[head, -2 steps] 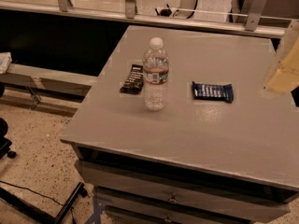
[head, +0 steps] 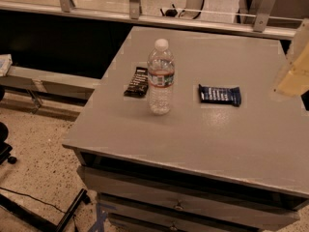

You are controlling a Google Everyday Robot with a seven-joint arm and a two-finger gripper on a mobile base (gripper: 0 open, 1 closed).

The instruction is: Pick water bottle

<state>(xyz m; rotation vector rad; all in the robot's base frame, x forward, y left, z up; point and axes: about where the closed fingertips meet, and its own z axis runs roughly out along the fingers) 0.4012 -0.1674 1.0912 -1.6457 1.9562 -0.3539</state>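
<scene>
Fingers (head: 293, 76) of mine hang at the right edge over the counter (head: 203, 139), spread or clenched I cannot tell. They sit much where they were a moment ago, so I judge the reach barely begun. The water bottle (head: 160, 76) stands upright, untouched, well apart to their left, a black wrapper (head: 136, 81) just beside it and a blue wrapper (head: 219, 95) between us.

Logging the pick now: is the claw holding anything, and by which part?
Nothing seems held. The water bottle stands free on the table; the claw is at the right edge of the view, apart from it.
</scene>
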